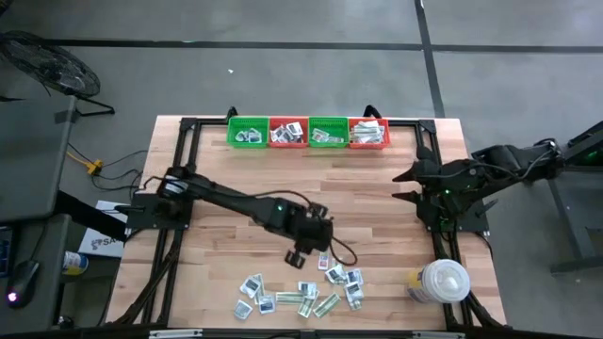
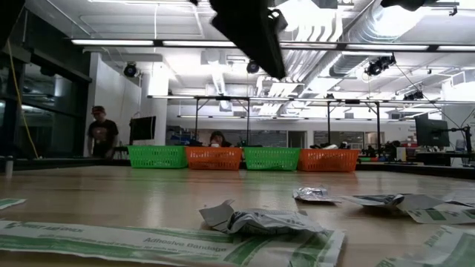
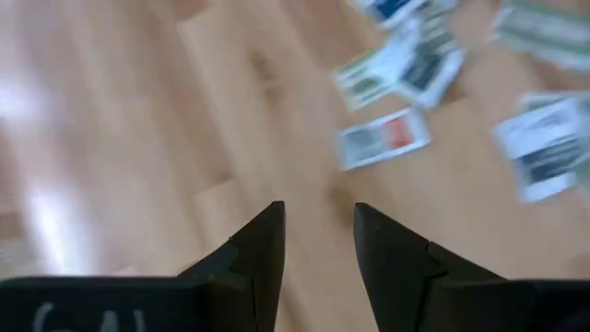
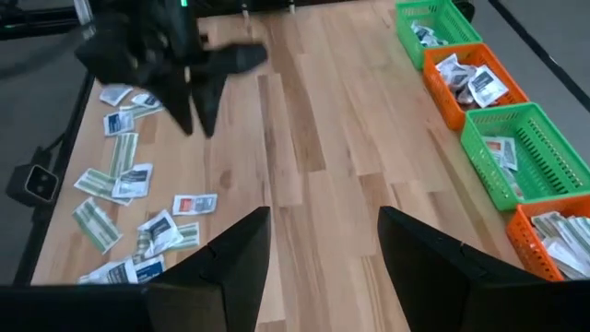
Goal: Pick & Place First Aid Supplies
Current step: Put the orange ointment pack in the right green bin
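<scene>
Wooden desk (image 1: 377, 202) below, my empty left claw (image 1: 303, 252) hovered open near the first aid supplies (image 1: 301, 294); best approach, I judged: centre over one packet (image 3: 383, 138), descend squarely.

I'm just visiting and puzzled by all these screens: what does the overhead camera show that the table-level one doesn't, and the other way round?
Only the overhead view shows both arms whole, the left gripper open above the scattered packets, the right gripper waiting open near the table's right side, and a white lidded container. Only the table-level view shows the room behind, with people standing there, and the print on a near packet. Both show the four green and red baskets at the far edge and the wooden table.
</scene>
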Robot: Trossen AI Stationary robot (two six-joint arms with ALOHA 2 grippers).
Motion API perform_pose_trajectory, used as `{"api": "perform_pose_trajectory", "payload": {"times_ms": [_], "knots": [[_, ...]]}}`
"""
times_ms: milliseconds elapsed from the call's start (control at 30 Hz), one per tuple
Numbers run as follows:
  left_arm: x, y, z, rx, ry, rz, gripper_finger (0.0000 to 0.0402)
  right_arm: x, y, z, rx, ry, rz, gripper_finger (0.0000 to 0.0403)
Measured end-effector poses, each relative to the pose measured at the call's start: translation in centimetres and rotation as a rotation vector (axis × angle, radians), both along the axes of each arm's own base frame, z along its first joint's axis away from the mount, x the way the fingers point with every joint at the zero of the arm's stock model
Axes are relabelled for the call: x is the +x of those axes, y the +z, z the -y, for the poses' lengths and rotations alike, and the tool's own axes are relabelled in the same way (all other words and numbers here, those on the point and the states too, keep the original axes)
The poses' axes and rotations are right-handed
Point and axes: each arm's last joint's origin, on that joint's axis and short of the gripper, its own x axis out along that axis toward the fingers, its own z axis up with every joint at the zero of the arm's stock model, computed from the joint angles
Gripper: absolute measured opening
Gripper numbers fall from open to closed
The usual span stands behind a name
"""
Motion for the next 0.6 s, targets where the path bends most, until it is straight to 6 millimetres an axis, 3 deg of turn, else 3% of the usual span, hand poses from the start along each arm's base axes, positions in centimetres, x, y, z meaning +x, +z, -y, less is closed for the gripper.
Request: {"api": "perform_pose_trajectory", "payload": {"times_ms": [233,467,600], "knots": [[2.4,-4.0,0.1,-0.158,0.053,-0.035,0.0128,-0.1,0.0,-0.2,0.004,0.003,0.002,0.0195],[4.4,-6.4,-2.5,-0.373,-0.053,-0.073,0.0157,-0.1,0.0,-0.3,-0.001,0.005,0.002,0.0195],[4.8,-7.2,-3.4,-0.39,-0.084,-0.078,0.0185,-0.1,0.0,-0.3,0.002,0.003,0.001,0.0195]]}}
